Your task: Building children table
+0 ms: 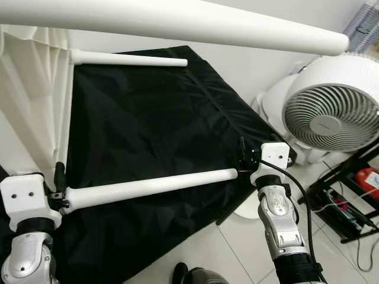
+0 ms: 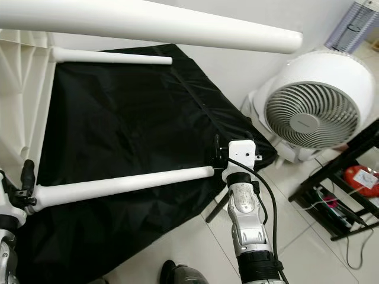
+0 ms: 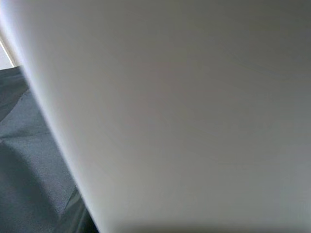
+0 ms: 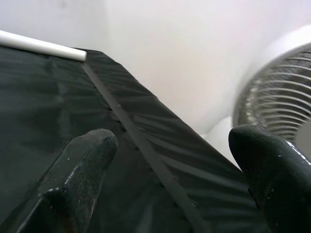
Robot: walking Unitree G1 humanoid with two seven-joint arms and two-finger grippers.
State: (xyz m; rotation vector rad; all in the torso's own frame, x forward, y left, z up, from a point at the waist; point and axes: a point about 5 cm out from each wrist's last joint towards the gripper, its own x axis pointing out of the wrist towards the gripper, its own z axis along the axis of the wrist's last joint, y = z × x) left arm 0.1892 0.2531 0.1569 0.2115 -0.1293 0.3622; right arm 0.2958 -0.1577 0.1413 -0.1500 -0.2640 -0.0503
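Note:
A white children's table lies on its side, its top (image 1: 29,89) at the left and its legs pointing right over a black cloth (image 1: 148,118). The near leg (image 1: 148,186) runs across in front of me. My left gripper (image 1: 58,189) is at the tabletop's near edge, beside that leg's base; in the left wrist view the white tabletop (image 3: 184,111) sits very close. My right gripper (image 1: 240,157) hovers just past the leg's free tip, open, with nothing between its fingers (image 4: 87,155). A far leg (image 1: 127,59) and a high leg (image 1: 177,21) also stick out.
A large white round fan (image 1: 331,112) stands on the tiled floor at the right, close to my right arm. A black wire rack (image 1: 349,201) with a red item (image 1: 368,177) and cables sits beyond it. A dark object (image 1: 195,275) lies at the bottom edge.

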